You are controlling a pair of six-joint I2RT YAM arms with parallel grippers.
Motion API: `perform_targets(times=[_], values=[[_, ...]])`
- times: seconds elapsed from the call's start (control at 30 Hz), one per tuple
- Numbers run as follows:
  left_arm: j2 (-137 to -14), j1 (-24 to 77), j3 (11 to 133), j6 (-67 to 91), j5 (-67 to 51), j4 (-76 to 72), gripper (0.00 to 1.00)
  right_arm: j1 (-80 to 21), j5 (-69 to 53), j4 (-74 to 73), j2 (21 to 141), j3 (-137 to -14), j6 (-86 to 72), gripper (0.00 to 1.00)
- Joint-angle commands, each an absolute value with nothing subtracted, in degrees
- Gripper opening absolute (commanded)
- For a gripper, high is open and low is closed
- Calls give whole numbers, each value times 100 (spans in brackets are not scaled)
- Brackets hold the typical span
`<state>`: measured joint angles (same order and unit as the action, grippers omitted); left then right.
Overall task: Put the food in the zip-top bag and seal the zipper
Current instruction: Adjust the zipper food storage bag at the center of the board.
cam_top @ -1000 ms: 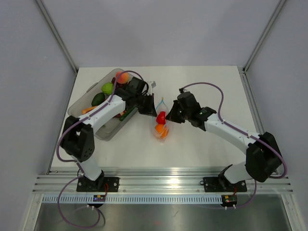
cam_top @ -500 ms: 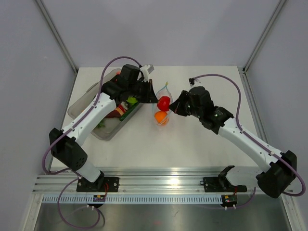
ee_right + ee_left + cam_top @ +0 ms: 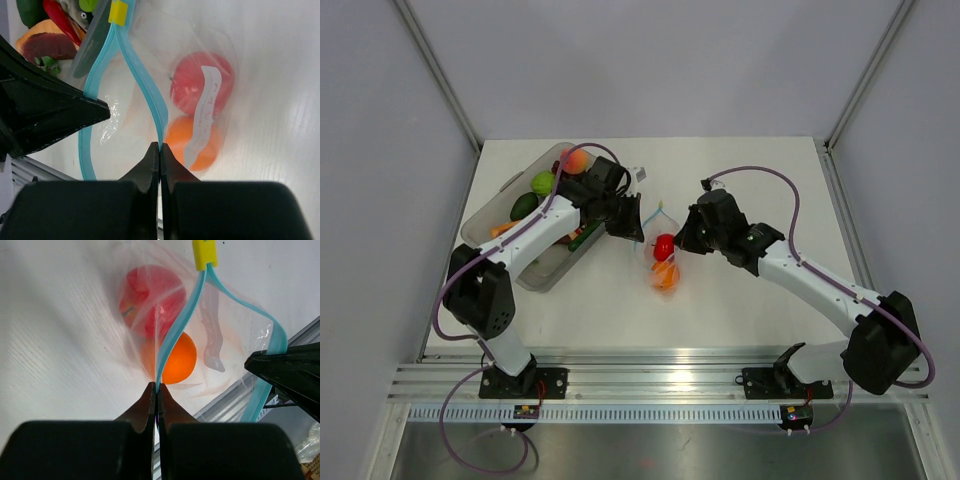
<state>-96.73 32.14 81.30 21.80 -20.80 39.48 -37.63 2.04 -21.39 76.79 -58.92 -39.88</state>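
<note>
- Two grippers hold the zip-top bag [image 3: 661,262] from opposite sides near the middle of the white table [image 3: 740,180]. The bag sits between them. Whether its bottom rests on the table cannot be told.
- The left gripper [image 3: 157,388] has its jaws pressed together on one lip of the light-blue zipper [image 3: 175,335]. That strip runs away from the fingertips to a yellow slider tab [image 3: 205,253].
- The right gripper [image 3: 160,148] is clamped in the same way on the opposite lip, facing the left one across the bag's mouth.
- The two lips bow apart between the grips and meet at the slider tab, so the mouth stands open in a loop.
- Inside the bag a red toy fruit [image 3: 150,300] touches an orange piece [image 3: 175,357], which lies just beyond both sets of fingertips. A white label [image 3: 202,110] shows on the bag's wall.
- A clear rigid tub [image 3: 535,272] sits left of the bag, just beside the left gripper. It holds more food: a peach piece [image 3: 574,160], a green piece [image 3: 543,183] and a red chili [image 3: 62,20].
</note>
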Motion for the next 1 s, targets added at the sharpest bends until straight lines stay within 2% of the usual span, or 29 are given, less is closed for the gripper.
perform_targets(times=[0.0,0.13,0.27,0.47,0.53,0.6,0.63,0.8,0.83,0.87,0.9,0.93,0.97], values=[[-9369,3234,8499,1925,-1872,4051,0,-3832,264,-2074,7611,-6319,-3771,0],[-9334,3234,8447,1872,-1775,4069,0,-3823,351,-2162,7673,-6381,-3867,1],[-9413,3234,8438,1898,-2030,4008,0,-3823,378,-2267,7761,-6398,-3937,11],[-9439,3234,8394,1890,-2171,3929,0,-3823,378,-2391,7796,-6486,-3938,20],[-9448,3234,8341,1898,-2232,3894,0,-3823,343,-2391,7796,-6513,-3868,17],[-9457,3234,8297,1925,-2250,3841,0,-3815,360,-2391,7805,-6513,-3858,2],[-9457,3234,8279,1925,-2285,3832,0,-3823,369,-2373,7805,-6495,-3876,0],[-9422,3234,8270,1785,-2206,3806,0,-3823,273,-2145,7726,-6381,-3999,0],[-9422,3234,8375,1775,-2084,3832,5,-3823,264,-2101,7734,-6381,-4069,0],[-9439,3226,8454,1758,-2013,3902,17,-3823,272,-2083,7743,-6407,-4122,0],[-9466,3226,8568,1740,-1891,3998,41,-3823,281,-2066,7795,-6442,-4174,0],[-9553,3217,8926,1749,-1742,4121,54,-3823,299,-2039,7813,-6460,-4236,0],[-9580,3208,9069,1775,-1732,4279,63,-3815,325,-2030,7848,-6495,-4262,0]])
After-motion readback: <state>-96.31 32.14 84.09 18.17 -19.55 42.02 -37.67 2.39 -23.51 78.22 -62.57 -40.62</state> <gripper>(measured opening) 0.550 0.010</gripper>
